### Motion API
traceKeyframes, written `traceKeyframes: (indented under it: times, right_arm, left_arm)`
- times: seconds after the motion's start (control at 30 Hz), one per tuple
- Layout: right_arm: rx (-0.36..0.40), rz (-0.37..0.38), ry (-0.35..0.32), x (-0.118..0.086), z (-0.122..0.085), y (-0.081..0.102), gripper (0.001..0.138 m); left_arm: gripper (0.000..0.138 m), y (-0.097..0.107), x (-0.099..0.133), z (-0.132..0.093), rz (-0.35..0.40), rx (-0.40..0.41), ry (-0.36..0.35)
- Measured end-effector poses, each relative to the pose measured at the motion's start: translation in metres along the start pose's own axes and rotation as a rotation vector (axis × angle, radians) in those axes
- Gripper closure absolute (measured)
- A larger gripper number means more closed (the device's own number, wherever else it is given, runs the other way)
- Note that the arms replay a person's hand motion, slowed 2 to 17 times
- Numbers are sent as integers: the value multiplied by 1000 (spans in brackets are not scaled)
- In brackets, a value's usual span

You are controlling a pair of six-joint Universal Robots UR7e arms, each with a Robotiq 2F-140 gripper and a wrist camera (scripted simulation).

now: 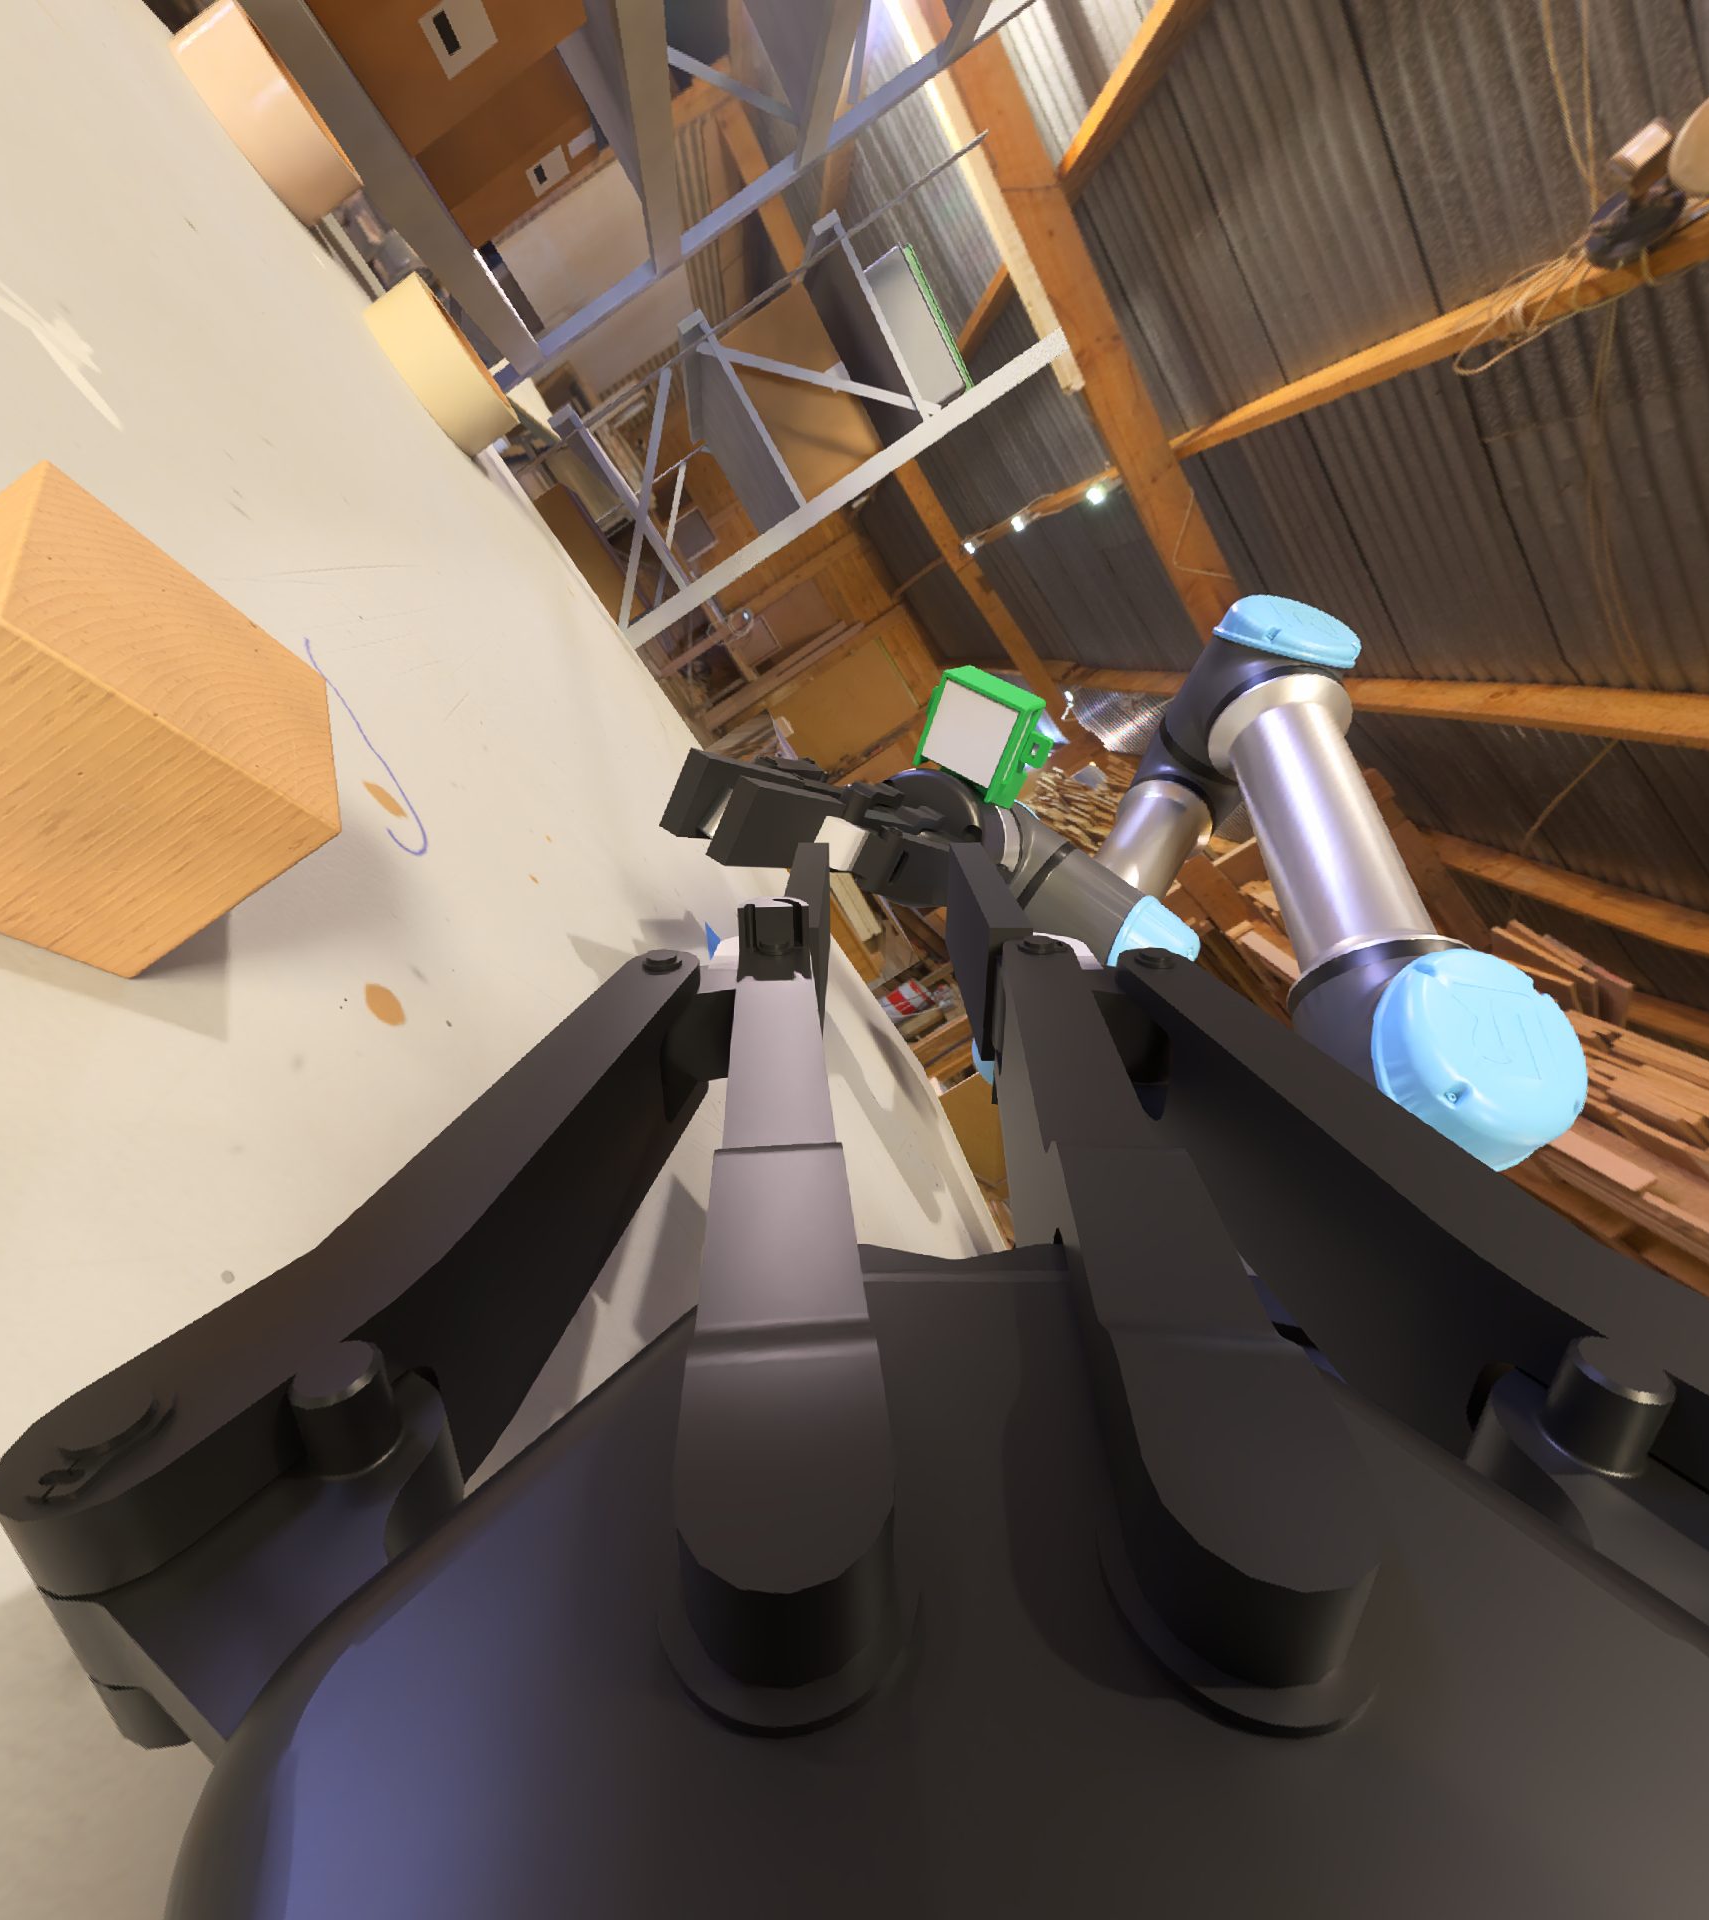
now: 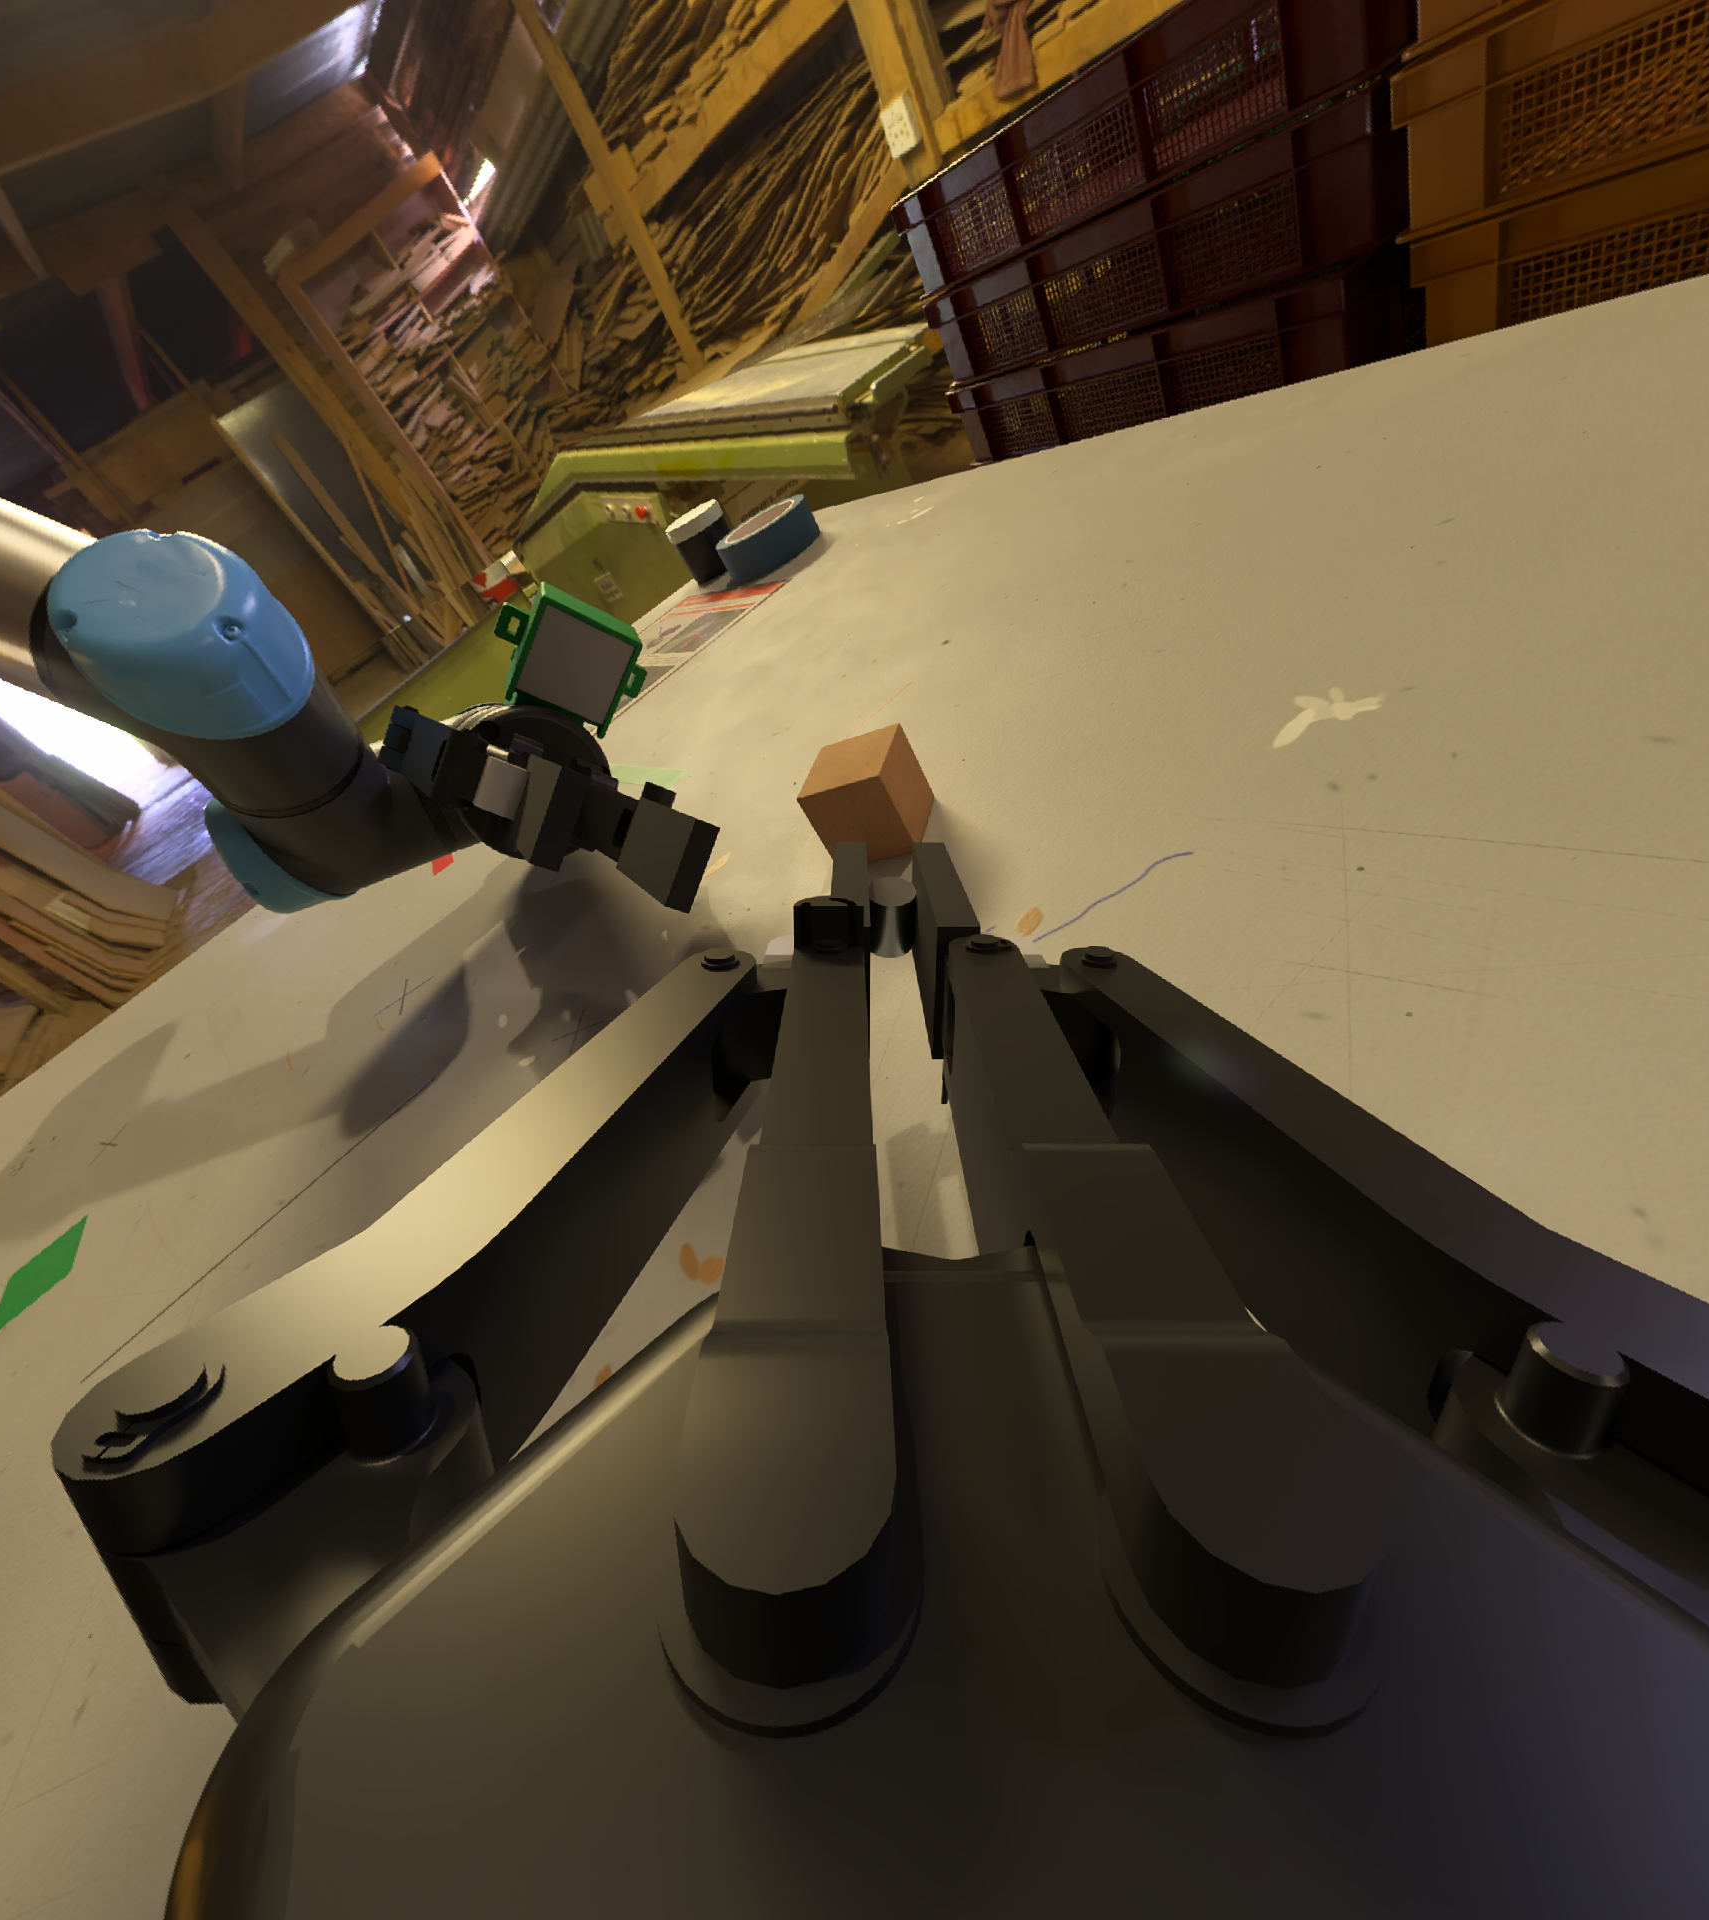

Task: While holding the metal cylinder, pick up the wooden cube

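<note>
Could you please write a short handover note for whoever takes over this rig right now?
Right gripper: shut on the metal cylinder, which sits between its fingertips, held above the table.
Left gripper: fingers partly open with nothing seen between them; it looks empty.
Wooden cube: resting on the table, untouched, off to one side of the left gripper; in the right wrist view it lies just beyond the cylinder.
Done: cylinder is grasped.
Left: open the left gripper wider, bring it over the cube, close on it and lift, while the right gripper holds the cylinder.
</note>
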State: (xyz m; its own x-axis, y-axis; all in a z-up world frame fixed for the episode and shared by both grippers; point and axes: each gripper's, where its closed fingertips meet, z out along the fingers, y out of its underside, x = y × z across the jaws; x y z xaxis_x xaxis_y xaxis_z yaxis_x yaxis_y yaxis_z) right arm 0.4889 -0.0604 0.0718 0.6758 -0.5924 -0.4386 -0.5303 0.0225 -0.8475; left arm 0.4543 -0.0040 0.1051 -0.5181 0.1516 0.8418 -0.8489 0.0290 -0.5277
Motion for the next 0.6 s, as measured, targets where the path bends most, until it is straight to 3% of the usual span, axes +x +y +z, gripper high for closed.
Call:
traceKeyframes:
  times: [0.6]
  right_arm:
    - [3,17,-5,1,0,0,127]
  left_arm:
    - [108,0,-1,0,2,-1,-4]
